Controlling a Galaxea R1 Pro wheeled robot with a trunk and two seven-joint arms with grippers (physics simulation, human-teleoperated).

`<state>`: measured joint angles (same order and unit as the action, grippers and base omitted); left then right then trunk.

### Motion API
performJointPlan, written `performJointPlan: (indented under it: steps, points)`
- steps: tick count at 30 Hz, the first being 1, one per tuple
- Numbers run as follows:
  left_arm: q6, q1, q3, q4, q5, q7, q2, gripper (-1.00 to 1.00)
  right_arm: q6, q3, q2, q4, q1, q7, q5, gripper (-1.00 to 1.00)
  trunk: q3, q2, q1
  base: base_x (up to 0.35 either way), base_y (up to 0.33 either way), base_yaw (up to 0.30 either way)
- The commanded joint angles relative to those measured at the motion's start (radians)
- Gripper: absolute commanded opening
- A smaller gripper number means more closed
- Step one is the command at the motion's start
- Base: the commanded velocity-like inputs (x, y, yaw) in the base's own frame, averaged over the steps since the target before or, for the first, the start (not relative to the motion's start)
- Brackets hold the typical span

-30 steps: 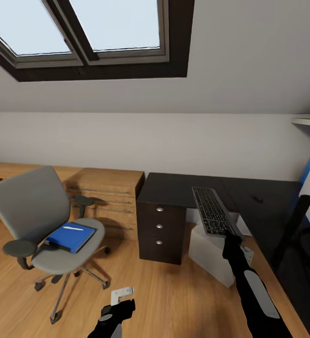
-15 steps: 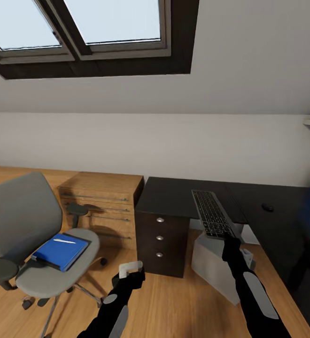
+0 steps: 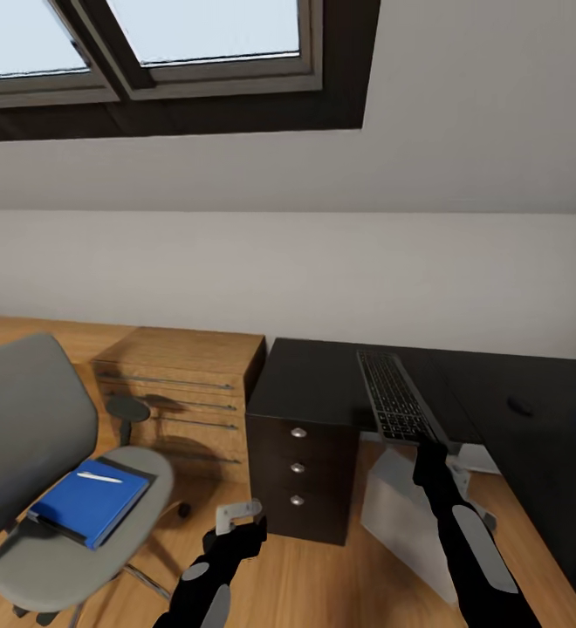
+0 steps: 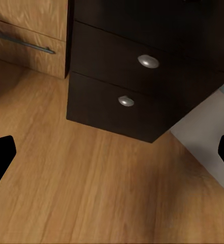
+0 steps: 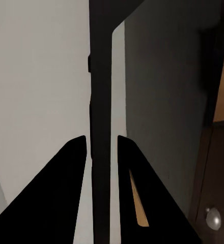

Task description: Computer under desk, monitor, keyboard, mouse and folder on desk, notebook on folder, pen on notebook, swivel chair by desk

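My right gripper (image 3: pixel 428 450) is shut on the near end of the slim black keyboard (image 3: pixel 395 397), holding it above the black desk (image 3: pixel 318 375). In the right wrist view the keyboard (image 5: pixel 102 101) runs edge-on between the fingers (image 5: pixel 66 198). A tiny dark mouse (image 3: pixel 521 406) lies on the desk to the right. The light grey computer (image 3: pixel 406 515) stands on the floor under the desk. At the left, the grey swivel chair (image 3: pixel 26 436) carries the blue folder (image 3: pixel 83 508) with the white pen (image 3: pixel 99 477) on top. My left gripper (image 3: pixel 240 516) hangs open, low, facing the drawers (image 4: pixel 122 96). Monitor and notebook are out of view.
The dark three-drawer unit (image 3: pixel 298 471) stands under the desk's left end. A low light-wood cabinet (image 3: pixel 183 392) sits against the grey wall between chair and desk. Wood plank floor (image 4: pixel 91 193) lies before the drawers. A dark-framed skylight (image 3: pixel 192 61) is overhead.
The camera has moved forward, so the chair slides toward the picture's left edge. My left gripper has risen and moved toward the drawer unit. The right gripper still holds the keyboard.
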<state>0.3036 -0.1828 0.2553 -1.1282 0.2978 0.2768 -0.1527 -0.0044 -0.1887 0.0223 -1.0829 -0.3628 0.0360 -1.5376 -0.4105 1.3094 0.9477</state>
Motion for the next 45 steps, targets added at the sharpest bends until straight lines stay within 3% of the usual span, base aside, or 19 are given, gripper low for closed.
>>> performJointPlan:
  steps: [1, 8, 24, 36, 38, 40, 43, 45]
  points:
    - [0.003, 0.0, 0.002, -0.001, 0.011, 0.009, 0.001, 1.0, 0.0, -0.001, 0.001, 0.0, -0.001, 0.007, -0.012, -1.0, -0.001, 0.001, 0.001, 0.33, 0.0, 0.0]
    - [0.003, 0.0, 0.002, -0.001, 0.011, 0.009, 0.001, 1.0, -0.001, -0.003, 0.002, 0.025, -0.001, 0.004, -0.013, -1.0, -0.001, 0.001, 0.001, 0.259, 0.0, 0.0]
    - [0.003, -0.001, 0.001, 0.001, 0.012, 0.01, 0.001, 1.0, -0.166, -0.001, -0.002, 0.133, -0.004, 0.004, -0.01, -1.0, -0.001, 0.001, 0.001, 0.004, 0.0, -0.201]
    - [0.002, 0.0, 0.001, 0.002, 0.012, 0.009, 0.001, 1.0, -0.18, 0.009, -0.003, 0.135, -0.004, 0.006, -0.008, -1.0, -0.001, 0.001, 0.001, 0.12, 0.0, -0.032]
    - [0.003, 0.0, 0.002, 0.002, 0.012, 0.009, 0.001, 1.0, -0.181, 0.01, -0.003, 0.135, -0.004, 0.006, 0.012, -1.0, -0.001, 0.001, 0.001, 0.21, 0.0, 0.0]
    - [0.003, 0.0, 0.002, 0.002, 0.011, 0.009, 0.001, 1.0, -0.181, 0.009, -0.003, 0.136, -0.004, 0.006, 0.1, -1.0, -0.001, 0.001, 0.001, 0.196, 0.0, 0.0]
    - [0.002, 0.0, 0.003, 0.005, 0.011, 0.008, 0.0, 1.0, -0.182, 0.006, -0.003, 0.136, -0.004, 0.006, 0.189, -1.0, -0.001, 0.001, 0.001, 0.236, 0.0, 0.0]
    - [0.003, 0.0, 0.004, 0.006, 0.011, 0.007, -0.001, 1.0, -0.191, 0.005, -0.003, 0.136, -0.004, 0.005, 0.223, -1.0, -0.001, 0.001, 0.001, 0.15, 0.0, 0.0]
